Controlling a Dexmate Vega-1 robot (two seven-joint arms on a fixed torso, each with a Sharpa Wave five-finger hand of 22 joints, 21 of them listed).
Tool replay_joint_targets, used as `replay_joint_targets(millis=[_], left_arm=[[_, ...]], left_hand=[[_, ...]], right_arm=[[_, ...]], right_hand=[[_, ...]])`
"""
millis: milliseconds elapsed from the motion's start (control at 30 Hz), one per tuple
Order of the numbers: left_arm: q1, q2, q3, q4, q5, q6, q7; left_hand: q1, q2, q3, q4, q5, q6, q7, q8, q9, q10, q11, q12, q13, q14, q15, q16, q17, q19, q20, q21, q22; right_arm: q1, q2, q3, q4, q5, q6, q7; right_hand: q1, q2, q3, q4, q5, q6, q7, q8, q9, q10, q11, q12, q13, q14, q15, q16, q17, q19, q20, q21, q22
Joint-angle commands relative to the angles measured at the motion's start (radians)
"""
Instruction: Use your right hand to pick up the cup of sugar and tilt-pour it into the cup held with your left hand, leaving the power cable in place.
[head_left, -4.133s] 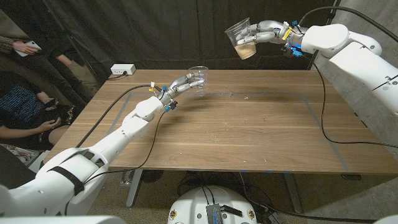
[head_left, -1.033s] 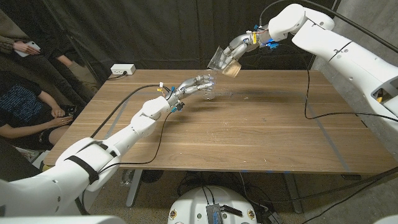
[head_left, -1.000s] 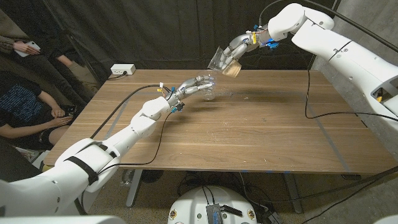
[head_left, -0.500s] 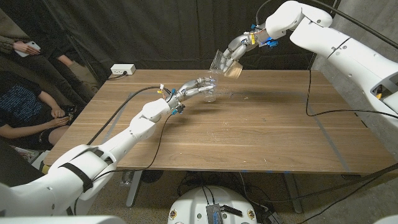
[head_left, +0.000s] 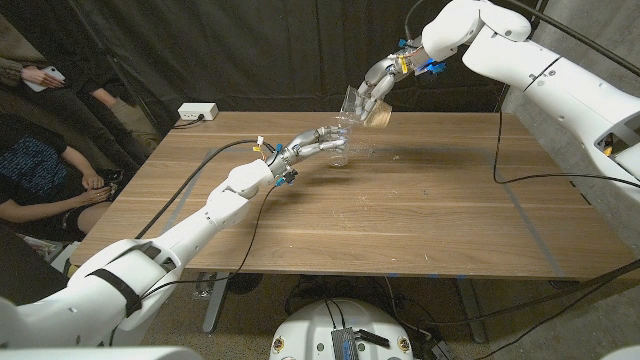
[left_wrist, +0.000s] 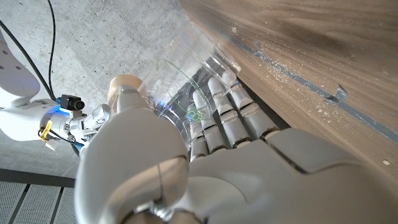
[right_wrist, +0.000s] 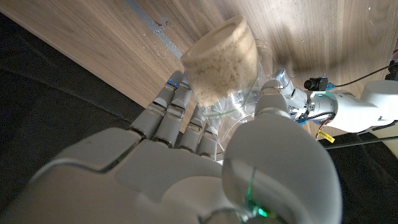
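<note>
Two clear plastic cups, two hands, one table. Right hand (head_left: 378, 78) grips the cup of sugar (head_left: 366, 106) in the air over the table's (head_left: 420, 220) far edge, tilted steeply, mouth down toward the robot's left. Fingers wrapped round the cup wall; in the right wrist view the sugar (right_wrist: 217, 59) sits packed in the base, beyond the fingers (right_wrist: 180, 118).

Left hand (head_left: 312, 141) holds the empty cup (head_left: 338, 150) near the far edge, just below and to the robot's left of the sugar cup. Rims close; can't tell if touching. Left wrist view: fingers (left_wrist: 217, 112) curled round the clear cup.

One white power strip (head_left: 196, 112) at the far left corner.
</note>
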Motion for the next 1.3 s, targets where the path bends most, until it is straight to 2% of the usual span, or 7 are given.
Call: replay_joint_targets(millis=[33,467,600,1000,1300], left_arm=[[0.004,0.008,0.004,-0.018,0.005,0.006,-0.006],[-0.006,0.0,0.007,0.004,-0.001,-0.004,-0.026],[-0.007,-0.003,0.007,0.012,-0.002,-0.009,-0.027],[-0.019,-0.008,0.011,0.028,0.005,-0.012,-0.029],[-0.059,-0.037,0.024,0.103,0.034,-0.054,-0.025]], left_hand=[[0.002,0.005,-0.009,0.0,0.001,0.008,0.0,0.005,0.003,0.008,-0.002,0.006,0.002,0.01,-0.117,0.0,0.005,-0.004,-0.033,0.006,0.005],[0.003,0.007,-0.01,0.0,0.001,0.008,0.0,0.005,0.002,0.008,0.004,0.007,0.001,0.011,-0.117,0.0,0.006,-0.006,-0.034,0.007,0.005],[0.002,0.007,-0.011,0.0,0.001,0.01,-0.003,0.006,0.002,0.007,0.002,0.008,0.002,0.01,-0.116,-0.001,0.007,-0.006,-0.034,0.007,0.005],[0.001,0.008,-0.012,0.002,0.0,0.011,-0.001,0.006,0.002,0.007,0.0,0.009,0.001,0.011,-0.118,-0.001,0.008,-0.008,-0.033,0.008,0.006],[0.002,0.008,-0.012,0.001,0.0,0.01,-0.002,0.006,0.002,0.006,-0.002,0.009,0.0,0.011,-0.117,-0.001,0.009,-0.009,-0.033,0.008,0.006]], right_arm=[[0.014,0.015,-0.009,-0.002,-0.066,0.036,0.032],[0.032,0.022,-0.026,-0.002,-0.161,0.08,0.04],[0.033,0.023,-0.026,-0.011,-0.2,0.088,0.035],[0.025,0.031,-0.011,-0.021,-0.255,0.125,0.029],[0.017,0.035,0.004,-0.024,-0.249,0.144,0.036]], right_hand=[[-0.005,0.003,0.036,0.028,0.005,0.02,-0.005,0.001,0.004,0.014,-0.004,0.005,0.004,0.011,-0.162,-0.002,0.005,0.006,-0.086,0.007,0.002],[-0.005,0.004,0.039,0.027,0.006,0.023,-0.006,0.0,0.005,0.018,-0.007,0.004,0.005,0.014,-0.162,-0.002,0.008,0.006,-0.087,0.007,0.002],[-0.006,0.004,0.039,0.027,0.006,0.027,-0.007,0.001,0.005,0.021,-0.005,0.004,0.005,0.015,-0.162,-0.002,0.008,-0.008,-0.083,0.002,0.002],[-0.004,0.004,0.042,0.024,0.006,0.034,-0.008,0.002,0.006,0.035,-0.007,0.005,0.002,0.024,-0.162,0.001,0.013,-0.002,-0.086,0.004,0.001],[-0.004,0.002,0.044,0.023,0.007,0.039,-0.009,0.002,0.008,0.036,-0.007,0.003,0.003,0.026,-0.162,0.001,0.015,-0.002,-0.085,0.004,0.001]])
